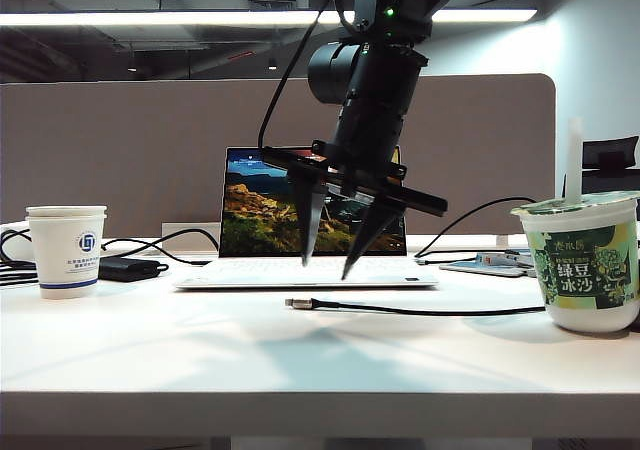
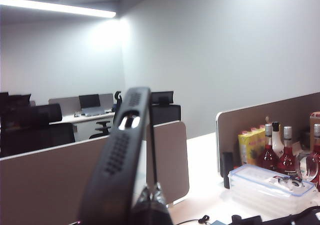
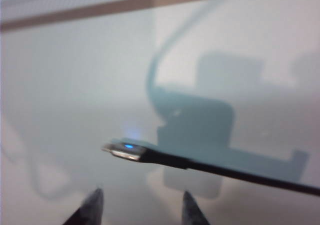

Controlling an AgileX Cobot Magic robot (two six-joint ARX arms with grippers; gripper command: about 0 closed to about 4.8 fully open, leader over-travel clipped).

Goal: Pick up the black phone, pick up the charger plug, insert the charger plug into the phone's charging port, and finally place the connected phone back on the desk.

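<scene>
Worktop (image 1: 200,360) bare in front; plug (image 1: 298,303) lies on it. Right gripper (image 1: 325,262) open, hovering above plug. Left gripper (image 2: 150,205) clamps phone (image 2: 120,155) aloft. Descend centred over collar, close squarely.

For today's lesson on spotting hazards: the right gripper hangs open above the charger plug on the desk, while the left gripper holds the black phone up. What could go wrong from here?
1. The charger plug is small and flat on the desk; the open right gripper might nudge or miss it.
2. The plug's cable runs toward the drink cup; lifting may drag against it.
3. The left gripper pinches the black phone by one end, so insertion force could tilt it.
</scene>
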